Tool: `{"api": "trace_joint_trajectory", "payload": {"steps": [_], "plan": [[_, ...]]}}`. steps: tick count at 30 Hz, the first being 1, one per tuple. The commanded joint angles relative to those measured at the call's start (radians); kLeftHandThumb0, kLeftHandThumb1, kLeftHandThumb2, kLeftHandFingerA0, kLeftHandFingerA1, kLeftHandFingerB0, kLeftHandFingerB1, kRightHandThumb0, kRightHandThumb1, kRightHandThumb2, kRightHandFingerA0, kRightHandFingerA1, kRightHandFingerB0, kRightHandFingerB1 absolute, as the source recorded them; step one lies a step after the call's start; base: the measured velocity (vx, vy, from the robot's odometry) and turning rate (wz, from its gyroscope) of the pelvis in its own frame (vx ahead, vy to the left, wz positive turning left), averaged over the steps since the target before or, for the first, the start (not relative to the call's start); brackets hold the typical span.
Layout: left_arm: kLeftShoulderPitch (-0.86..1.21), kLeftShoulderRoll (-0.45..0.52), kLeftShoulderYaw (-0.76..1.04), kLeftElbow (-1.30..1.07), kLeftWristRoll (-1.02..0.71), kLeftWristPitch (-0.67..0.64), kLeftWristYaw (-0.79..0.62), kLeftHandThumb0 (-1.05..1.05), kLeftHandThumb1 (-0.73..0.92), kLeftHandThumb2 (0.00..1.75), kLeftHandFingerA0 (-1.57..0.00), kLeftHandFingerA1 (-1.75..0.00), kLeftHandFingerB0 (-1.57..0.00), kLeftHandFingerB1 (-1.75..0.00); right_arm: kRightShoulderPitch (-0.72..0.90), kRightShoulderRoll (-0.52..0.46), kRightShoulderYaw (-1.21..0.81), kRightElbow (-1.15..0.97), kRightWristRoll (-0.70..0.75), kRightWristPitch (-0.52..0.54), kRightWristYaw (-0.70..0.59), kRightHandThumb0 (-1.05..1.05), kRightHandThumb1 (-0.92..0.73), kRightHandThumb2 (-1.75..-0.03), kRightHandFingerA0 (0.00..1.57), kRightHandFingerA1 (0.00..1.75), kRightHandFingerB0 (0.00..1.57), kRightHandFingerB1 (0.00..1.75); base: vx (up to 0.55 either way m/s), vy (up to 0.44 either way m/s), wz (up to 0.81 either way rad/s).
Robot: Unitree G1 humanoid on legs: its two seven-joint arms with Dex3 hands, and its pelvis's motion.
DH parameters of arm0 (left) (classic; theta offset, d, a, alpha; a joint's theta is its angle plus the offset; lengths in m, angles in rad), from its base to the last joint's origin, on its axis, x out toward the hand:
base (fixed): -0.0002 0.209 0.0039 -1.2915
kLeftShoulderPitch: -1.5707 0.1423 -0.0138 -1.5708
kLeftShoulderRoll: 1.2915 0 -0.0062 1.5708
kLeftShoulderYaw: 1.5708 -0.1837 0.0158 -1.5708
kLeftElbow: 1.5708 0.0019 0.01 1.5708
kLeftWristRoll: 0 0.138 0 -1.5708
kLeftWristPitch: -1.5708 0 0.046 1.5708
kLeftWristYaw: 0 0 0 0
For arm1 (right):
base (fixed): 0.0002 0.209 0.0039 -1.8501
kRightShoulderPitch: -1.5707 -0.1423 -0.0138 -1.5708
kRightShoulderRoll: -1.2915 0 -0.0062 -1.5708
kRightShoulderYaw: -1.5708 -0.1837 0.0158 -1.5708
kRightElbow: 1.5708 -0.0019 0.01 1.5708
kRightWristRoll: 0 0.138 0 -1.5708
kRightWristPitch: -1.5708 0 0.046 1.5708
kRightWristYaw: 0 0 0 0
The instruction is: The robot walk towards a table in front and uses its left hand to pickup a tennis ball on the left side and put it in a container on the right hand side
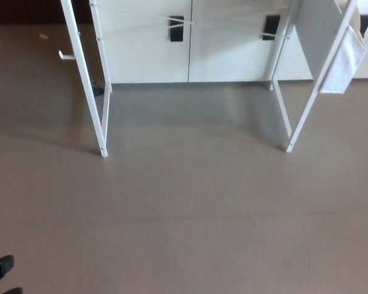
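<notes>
At the lower left corner of the frame we see a small black part of the left hand [0, 271], cut off by the picture edge. Its two finger tips show apart, so we can tell that it is open, and nothing appears in it. It hangs low beside the body and is not raised toward any work surface. The right hand is not in view. Ahead of it the bare grey-brown floor [190, 214] fills the lower and middle frame. Beyond the floor stand two slanted white legs, one at centre left [102, 122] and one at centre right [294, 125], which we take to belong to the table. Its top lies outside the picture. A white panel [322, 43] leans in at the upper right. Farthest off, along the upper edge, is a white cabinet [147, 49] with black handles [176, 29]. The tennis ball and the container are not visible, and we judge that both sit on the unseen table top. We judge the step in hand to be the walk toward the table, so the task is at an early stage. The next move calls for closing the distance, bringing the table top into view, and locating the ball on the left before raising the left arm.
</notes>
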Motion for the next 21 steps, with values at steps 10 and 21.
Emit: {"api": "trace_joint_trajectory", "payload": {"steps": [10, 21], "plan": [[0.08, 0.016, -0.031, 0.031, 0.015, -0.044, -0.019, -0.06, 0.65, 0.6, -0.29, -0.37, -0.17, -0.29, 0.086, -0.105, -0.015, -0.041, 0.013, -0.048, 0.056, -0.54, -0.82, -0.77, 0.05, 0.43, 0.0, 0.1, 0.28, -0.106, 0.23], [0.094, 0.016, -0.056, 0.011, 0.016, -0.068, -0.012, -0.07, 0.63, 0.59, -0.3, -0.37, -0.19, -0.29, 0.105, -0.149, 0.038, -0.131, 0.021, 0.012, 0.147, -0.63, -0.84, -0.76, 0.03, 0.51, 0.04, 0.11, 0.24, -0.002, -0.07]]}}
